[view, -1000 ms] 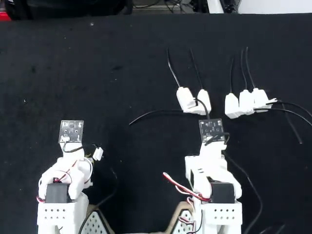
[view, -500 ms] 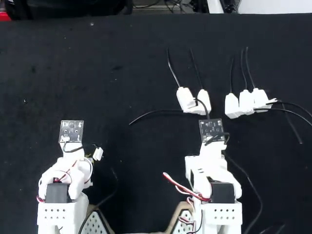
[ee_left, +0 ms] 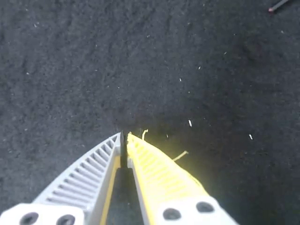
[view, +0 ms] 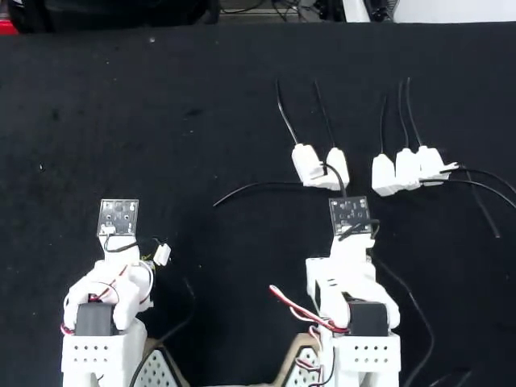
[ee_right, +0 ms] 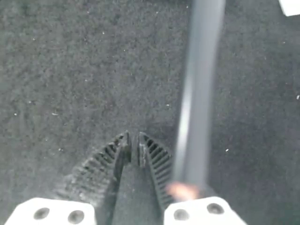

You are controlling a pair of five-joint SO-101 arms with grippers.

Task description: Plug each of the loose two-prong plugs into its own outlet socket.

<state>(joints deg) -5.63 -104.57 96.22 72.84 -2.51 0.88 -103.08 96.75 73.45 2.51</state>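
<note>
Two white plug bodies (view: 320,166) with black cords lie side by side on the black table, just beyond the right arm (view: 351,274). A row of three more white blocks (view: 407,169) sits to their right; I cannot tell plugs from sockets. My left gripper (ee_left: 124,137) is shut with nothing in it, low over bare black cloth. My right gripper (ee_right: 133,139) is shut too and holds nothing. A black cable (ee_right: 197,93) runs close past the right wrist camera. A white corner (ee_right: 290,5) shows at that view's edge.
The left arm (view: 113,282) is folded back near the table's front edge, like the right one. Black cords (view: 476,181) trail off to the right edge and one (view: 250,188) curves left of the pair. The left half of the black table (view: 121,113) is bare.
</note>
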